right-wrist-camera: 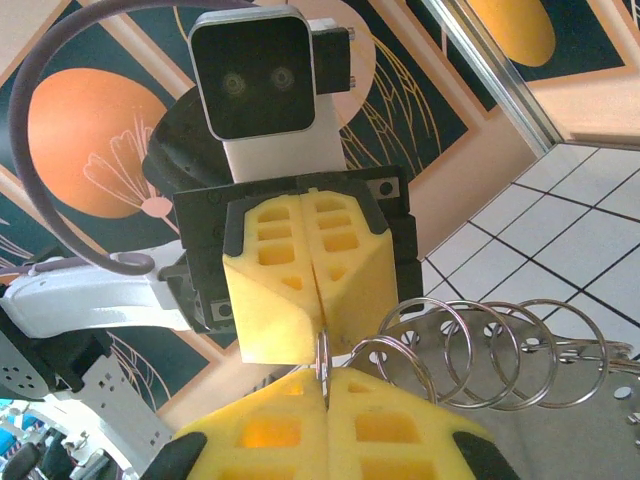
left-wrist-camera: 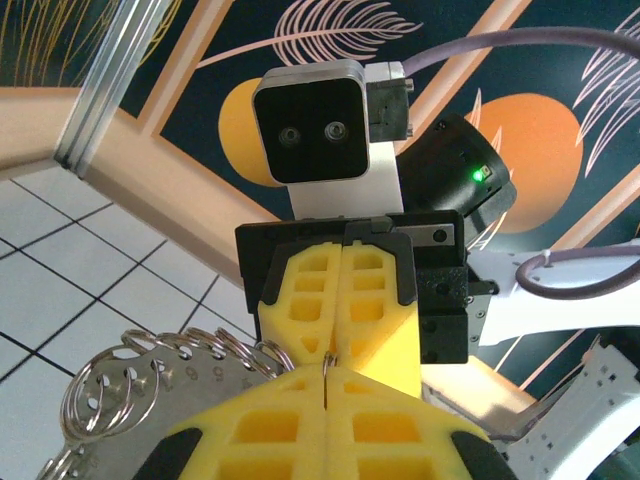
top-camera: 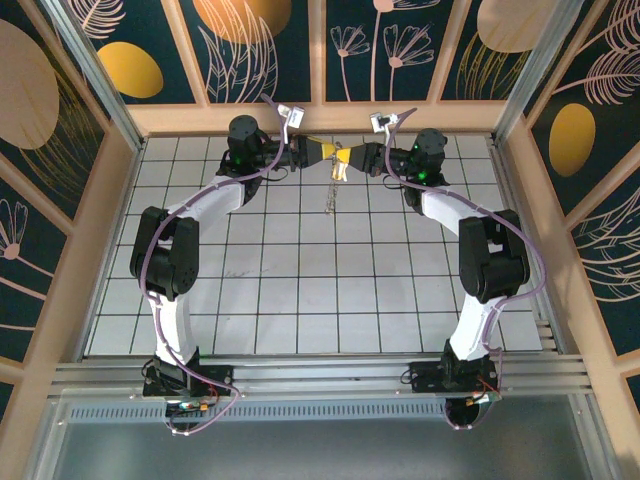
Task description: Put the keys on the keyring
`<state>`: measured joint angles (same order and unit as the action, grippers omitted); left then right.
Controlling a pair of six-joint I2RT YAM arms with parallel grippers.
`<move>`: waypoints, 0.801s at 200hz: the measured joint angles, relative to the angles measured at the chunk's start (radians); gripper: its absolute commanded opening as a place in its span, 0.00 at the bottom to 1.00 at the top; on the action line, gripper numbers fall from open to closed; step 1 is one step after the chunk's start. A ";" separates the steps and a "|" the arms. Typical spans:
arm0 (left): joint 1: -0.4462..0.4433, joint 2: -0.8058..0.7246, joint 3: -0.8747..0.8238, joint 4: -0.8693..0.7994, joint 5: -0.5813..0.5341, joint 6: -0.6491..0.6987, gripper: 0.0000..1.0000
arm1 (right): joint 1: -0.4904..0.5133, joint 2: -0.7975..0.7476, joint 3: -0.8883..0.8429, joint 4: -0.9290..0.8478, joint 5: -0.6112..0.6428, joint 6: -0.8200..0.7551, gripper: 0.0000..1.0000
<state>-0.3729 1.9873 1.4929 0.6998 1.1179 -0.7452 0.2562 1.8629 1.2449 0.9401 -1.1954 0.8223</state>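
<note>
Closest to each wrist camera, the left claw [left-wrist-camera: 327,390] and the right claw [right-wrist-camera: 325,390] are both squeezing shut on one thin coil of the keyring [right-wrist-camera: 480,345], tip facing tip. Its loops are hanging over the far tiles [top-camera: 300,230]; whether a key is threaded cannot be told, so threading is probably remaining.

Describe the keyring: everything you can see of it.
The keyring is a row of thin, shiny silvery wire rings, overlapping like links. One ring sits edge-on where the left gripper and the right gripper meet tip to tip, both shut on it. From above, the rest shows as a narrow pale strand against the tiled table.
</note>
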 measured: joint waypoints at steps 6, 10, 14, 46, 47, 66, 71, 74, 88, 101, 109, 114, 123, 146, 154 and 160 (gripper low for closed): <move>0.000 0.000 0.000 0.000 0.000 0.000 0.00 | 0.000 0.001 0.000 0.001 0.000 0.000 0.00; 0.000 0.000 -0.001 0.000 -0.001 0.000 0.00 | 0.000 0.001 0.000 0.002 0.000 0.000 0.00; 0.000 0.000 -0.002 0.000 -0.001 0.000 0.00 | 0.000 0.002 0.000 0.003 0.000 0.000 0.00; -0.002 0.000 -0.005 -0.004 -0.003 0.021 0.16 | 0.001 0.005 0.000 0.004 -0.002 0.004 0.00; -0.002 0.000 -0.005 -0.004 -0.003 0.021 0.16 | 0.001 0.005 0.000 0.004 -0.001 0.004 0.00; -0.011 0.000 -0.005 -0.009 -0.003 0.032 0.14 | 0.001 0.005 0.000 0.004 -0.002 0.004 0.00; -0.011 0.000 -0.005 -0.009 -0.003 0.034 0.13 | 0.001 0.005 0.000 0.004 -0.002 0.004 0.00; -0.011 0.000 -0.005 -0.009 -0.003 0.036 0.13 | 0.001 0.005 0.000 0.004 -0.002 0.004 0.00; -0.010 0.000 -0.005 -0.010 -0.003 0.038 0.10 | 0.001 0.005 0.000 0.004 -0.002 0.004 0.00; -0.010 0.000 -0.005 -0.013 -0.003 0.042 0.08 | 0.001 0.006 0.000 0.004 -0.002 0.004 0.00; -0.010 0.000 -0.005 -0.014 -0.003 0.044 0.06 | 0.001 0.006 0.000 0.004 -0.002 0.004 0.00; -0.010 0.000 -0.005 -0.015 -0.003 0.045 0.04 | 0.001 0.006 0.000 0.004 -0.002 0.004 0.00; -0.010 0.000 -0.005 -0.016 -0.005 0.045 0.00 | 0.000 0.006 0.000 0.004 -0.002 0.004 0.00; -0.010 0.000 -0.005 -0.016 -0.011 0.049 0.00 | 0.000 0.006 0.000 0.004 -0.001 0.004 0.00; -0.010 0.000 -0.006 -0.015 -0.015 0.048 0.00 | 0.000 0.006 0.000 0.004 0.000 0.004 0.00; -0.010 -0.001 -0.010 -0.010 -0.018 0.046 0.00 | 0.000 0.006 0.000 0.004 0.001 0.004 0.00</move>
<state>-0.3832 1.9865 1.4834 0.6899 1.1000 -0.6994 0.2562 1.8694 1.2449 0.9440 -1.1946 0.8261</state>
